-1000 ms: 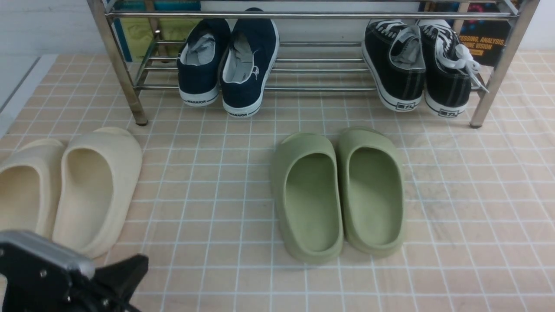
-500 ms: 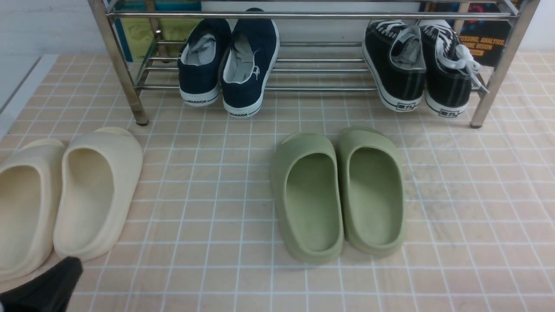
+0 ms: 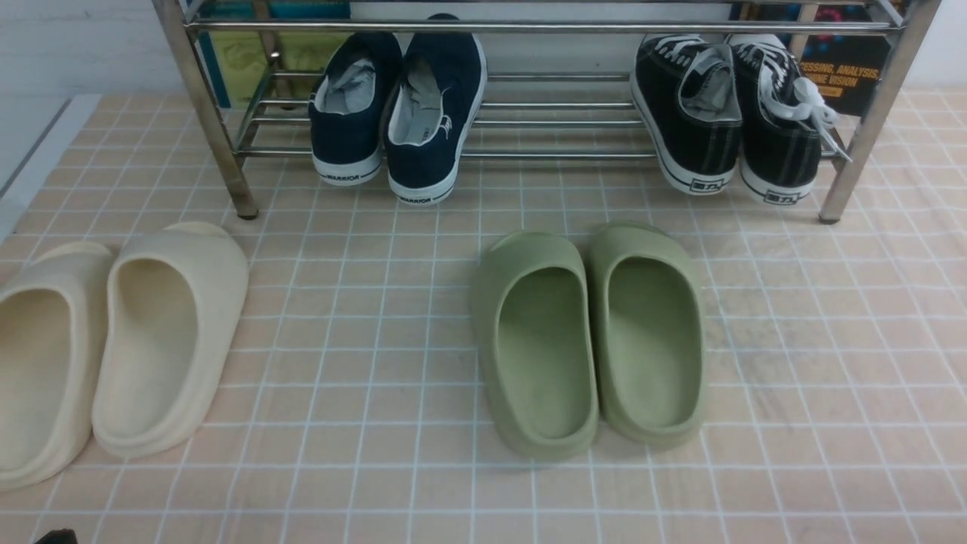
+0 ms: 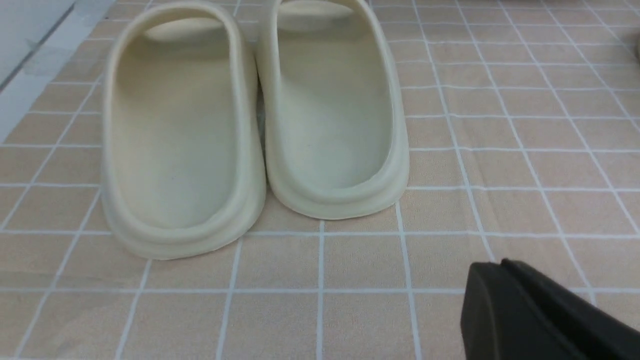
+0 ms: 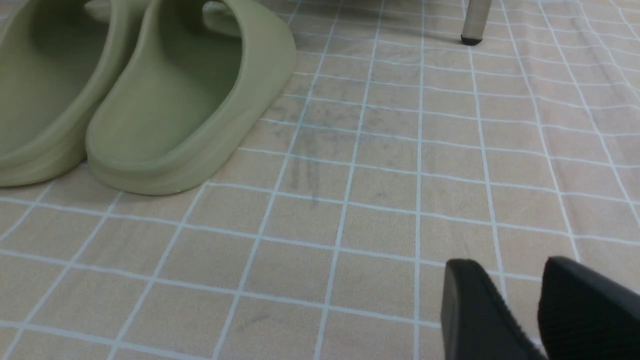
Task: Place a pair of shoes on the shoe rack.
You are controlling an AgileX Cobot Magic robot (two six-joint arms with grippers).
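- Writing: "WARRIOR" runs in dark letters along the white heel of each navy shoe (image 3: pixel 398 113); each black sneaker (image 3: pixel 729 113) carries a small heel patch too small to read; the poster (image 3: pixel 842 72) behind the rack shows partial orange words, "...ESSING, ANALYSIS" and "...INE VISION".
- Counts: two navy shoes, two black sneakers, two green slippers (image 3: pixel 589 336), two cream slippers (image 3: pixel 113 340).
- The navy shoes sit side by side on the left part of the rack (image 3: pixel 529 26), heels toward the camera and overhanging its front bar (the right one pokes out a little farther).
- The sneakers rest on the right end of the rack, white laces trailing loose.
- The rack is shiny metal tubing: round posts, thin horizontal bars.
- Both slipper pairs are smooth moulded foam with rounded rims, standing on the tiled mat (image 3: pixel 378 378) in front of the rack: green before its middle, cream (image 4: pixel 250 125) off its left post.
- Left gripper (image 4: pixel 545 310): only one dark finger shows, but it is shut.
- Right gripper (image 5: pixel 520 305): two black fingers with a narrow gap, holding nothing, near the green slippers (image 5: pixel 130 85).
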